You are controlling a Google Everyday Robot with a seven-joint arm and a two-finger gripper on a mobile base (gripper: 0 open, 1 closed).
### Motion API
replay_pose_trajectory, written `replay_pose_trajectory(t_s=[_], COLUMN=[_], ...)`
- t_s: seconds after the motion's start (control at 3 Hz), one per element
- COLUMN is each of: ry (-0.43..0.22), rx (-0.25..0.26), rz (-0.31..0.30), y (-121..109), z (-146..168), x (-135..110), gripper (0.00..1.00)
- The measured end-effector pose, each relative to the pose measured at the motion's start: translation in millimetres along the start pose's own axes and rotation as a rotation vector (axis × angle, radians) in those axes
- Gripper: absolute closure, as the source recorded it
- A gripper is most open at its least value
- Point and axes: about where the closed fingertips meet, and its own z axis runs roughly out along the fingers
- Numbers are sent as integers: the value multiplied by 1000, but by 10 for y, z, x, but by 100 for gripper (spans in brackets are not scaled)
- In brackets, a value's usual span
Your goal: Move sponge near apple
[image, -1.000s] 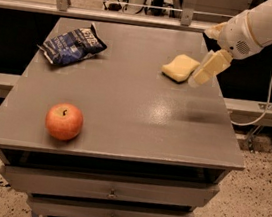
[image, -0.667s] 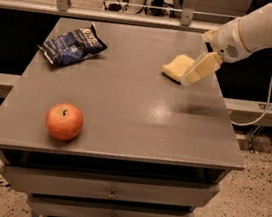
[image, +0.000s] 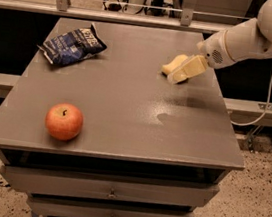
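One gripper [image: 181, 75] at the right edge, far half, low over the sponge [image: 173, 64]; fully open. Apple [image: 64, 121] well apart near front-left corner; chip bag [image: 71, 46] far-left. Grey table [image: 126, 104], drawers [image: 109, 192] below, speckled floor [image: 246, 207].

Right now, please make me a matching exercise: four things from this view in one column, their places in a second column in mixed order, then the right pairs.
Things:
1. apple
2. sponge
3. bag
4. tool

Places:
a. far left part of the table
b. far right part, lying on the table
c. near left part of the table
d. at the sponge's right side, just above the table

Pairs: 1-c, 2-b, 3-a, 4-d
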Motion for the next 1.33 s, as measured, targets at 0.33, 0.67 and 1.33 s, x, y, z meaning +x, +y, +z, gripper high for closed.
replay_pose_trajectory(t_s=[0.33,0.67,1.33], ry=[-20,-13,22], rx=[33,56,59], rz=[81,140,134], y=[-122,-230,-219], z=[132,290,436], x=[31,79,132], gripper=[0,2,24])
